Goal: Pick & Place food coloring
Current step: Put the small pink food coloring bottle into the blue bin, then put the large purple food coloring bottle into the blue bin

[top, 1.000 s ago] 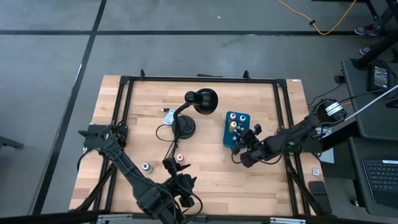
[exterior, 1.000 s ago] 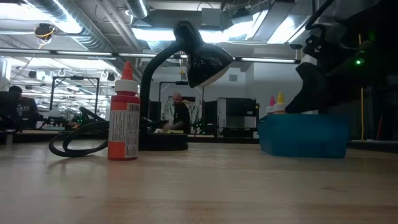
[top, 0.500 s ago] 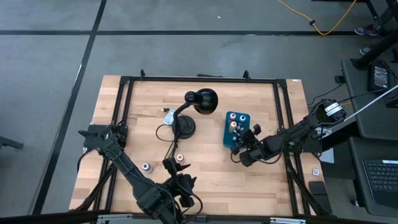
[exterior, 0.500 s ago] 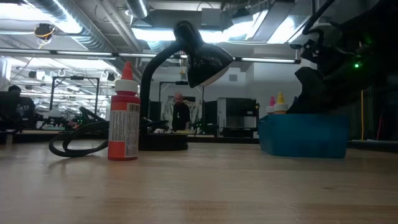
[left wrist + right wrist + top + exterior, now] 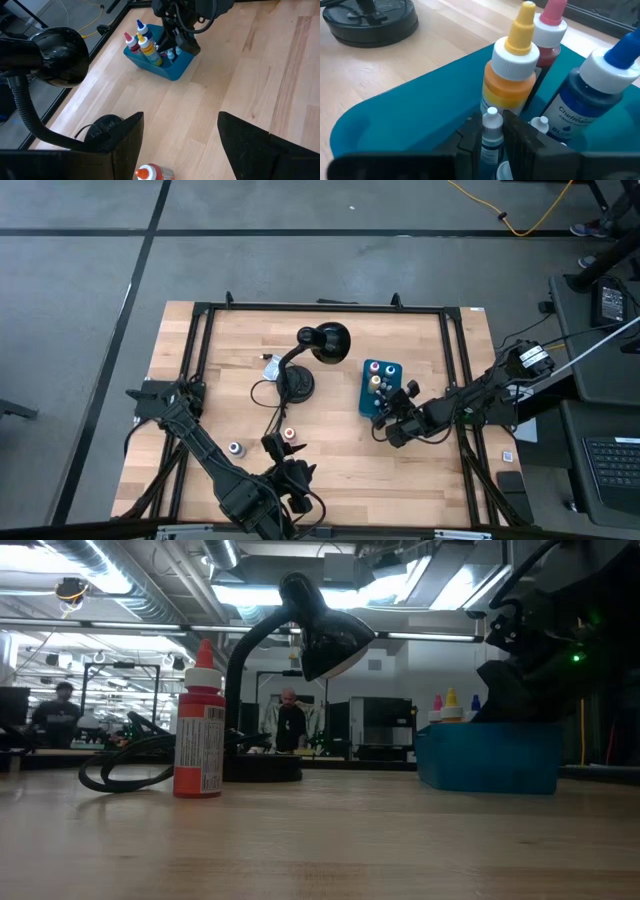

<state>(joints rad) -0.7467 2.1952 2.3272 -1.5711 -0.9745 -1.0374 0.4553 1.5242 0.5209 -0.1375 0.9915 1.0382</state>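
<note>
Right pincer [image 5: 492,142] clamped on a small bottle [image 5: 491,131], now lower inside the teal box [image 5: 395,117], release seemingly next; left pincer [image 5: 180,145] apart, waiting.

Yellow-capped bottle [image 5: 512,75], pink-capped bottle [image 5: 551,35] and blue bottle [image 5: 592,97] stand upright just beyond the right tool [image 5: 492,132], which grips a small white-capped bottle [image 5: 491,131].

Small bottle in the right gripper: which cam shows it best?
Right wrist view: the small white-capped bottle sits pinched between the right gripper fingers inside the teal box, beside the yellow-capped bottle. The left wrist view shows only the gripper at the box; the high and low views hide the bottle behind the arm.
</note>
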